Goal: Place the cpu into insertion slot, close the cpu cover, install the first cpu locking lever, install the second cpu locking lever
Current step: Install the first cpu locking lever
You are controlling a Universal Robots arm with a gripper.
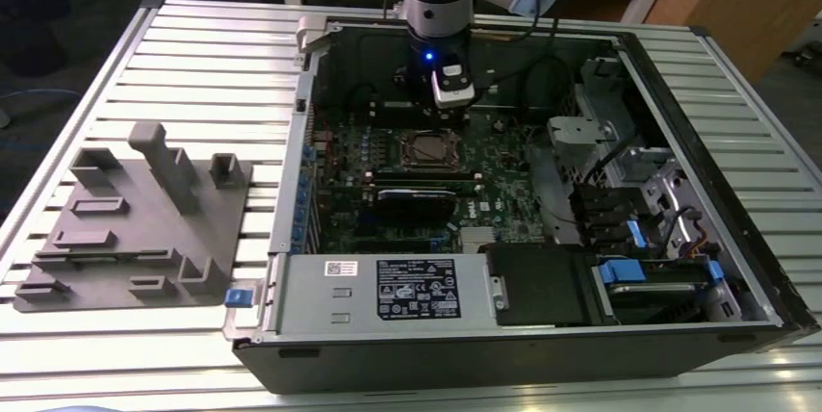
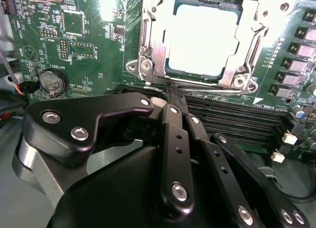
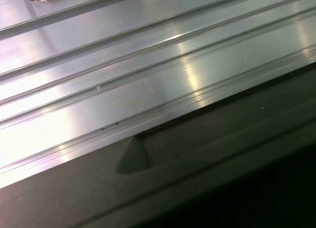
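One wide table of ribbed, shiny aluminium profiles (image 1: 192,56) carries a big black steel computer case (image 1: 514,364) that lies open on its side. Inside the case lies the flat green motherboard (image 1: 507,195), crowded with small parts. The black gripper (image 1: 448,96) hangs inside the case, at about twelve o'clock from the square insertion slot (image 1: 430,150) with its thin silvery rim, as the exterior view shows it. In the second wrist view its fingers (image 2: 174,139) look pressed together. Their tip stands just at the edge of the slot, beside a thin steel rod (image 2: 153,81), probably a locking lever; whether the tip pinches this rod I cannot tell. The cpu cover (image 2: 154,45), a thin stamped frame of silvery metal with a big square cut-out, seems to lie down over the slot. The cpu (image 2: 205,38), a small flat square chip with a smooth bright metal top, sits in the slot and shows through the cut-out. I judge the chip light, stiff and rather slippery on top, and fragile underneath, so it should be held only by its side edges. The cover and the rod are probably hard and springy, and best taken at a free end.
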